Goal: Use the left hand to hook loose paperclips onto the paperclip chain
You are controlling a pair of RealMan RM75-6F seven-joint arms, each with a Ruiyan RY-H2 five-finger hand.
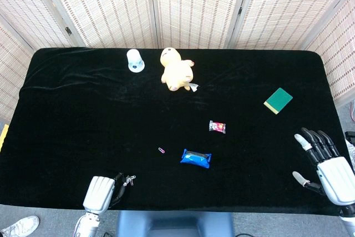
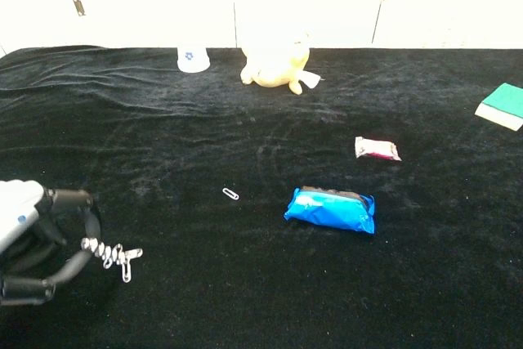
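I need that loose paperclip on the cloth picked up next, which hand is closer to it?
Left. The left hand sits at the near table edge, just left of the loose paperclip, pinching the paperclip chain. The right hand rests far right, open.

Both views are bright and evenly lit, with barely any shadows on the black tabletop [image 1: 66, 115]. In the chest view the top of the frame is blown out to white, and the yellow plush toy [image 2: 274, 63] glares. Focus is sharp; the cloth's wrinkles catch a faint sheen.
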